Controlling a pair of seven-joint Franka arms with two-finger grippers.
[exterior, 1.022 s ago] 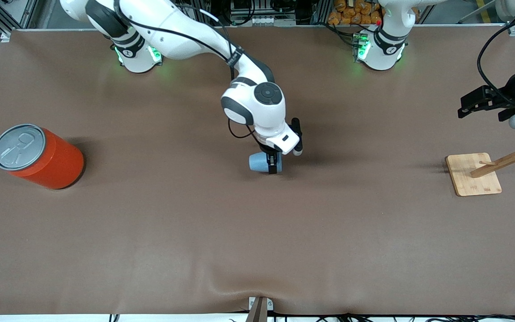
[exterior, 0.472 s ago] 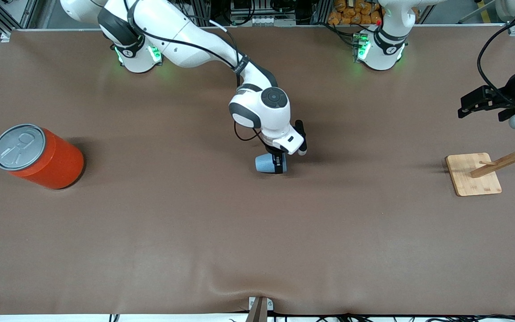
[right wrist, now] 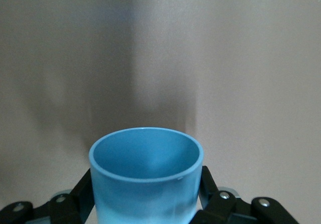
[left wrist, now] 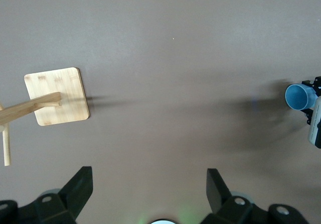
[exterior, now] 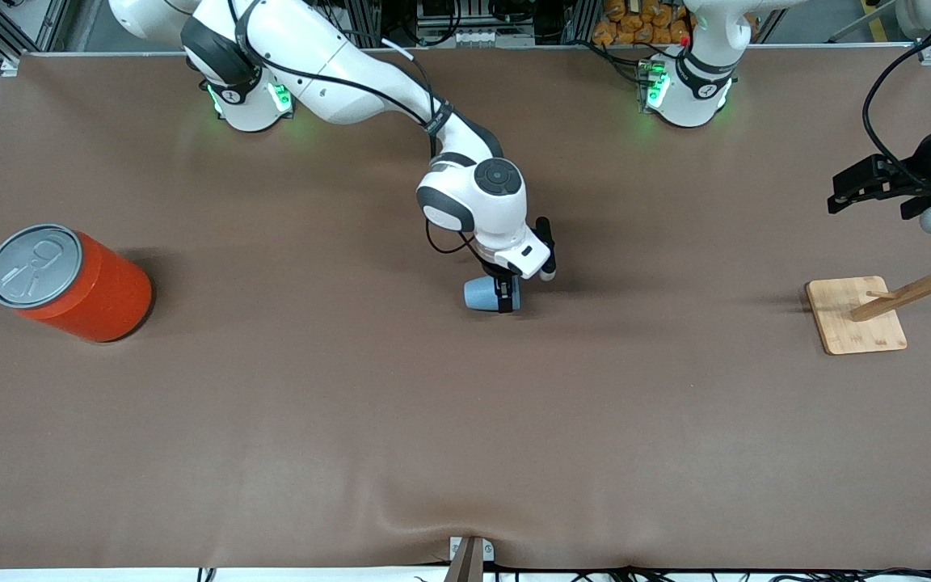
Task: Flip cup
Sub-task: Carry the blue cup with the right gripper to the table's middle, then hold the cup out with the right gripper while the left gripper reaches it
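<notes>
The small light-blue cup (exterior: 482, 294) is held in my right gripper (exterior: 504, 297) over the middle of the table, lying on its side with its bottom toward the right arm's end. In the right wrist view the cup (right wrist: 146, 176) sits between the two black fingers (right wrist: 83, 191), its darker blue mouth facing the wrist camera. The left wrist view shows the cup (left wrist: 300, 96) far off with its mouth open to that camera. My left gripper (exterior: 861, 187) is open and empty, up in the air at the left arm's end; its fingers (left wrist: 80, 186) stand wide apart.
A large orange can (exterior: 69, 283) with a grey pull-tab lid stands at the right arm's end. A wooden stand with pegs on a square base (exterior: 855, 315) is at the left arm's end, under the left gripper; it also shows in the left wrist view (left wrist: 56, 96).
My right arm has carried the cup a little toward the left arm's end of the table, and the move has slowed. The left arm has not moved.
</notes>
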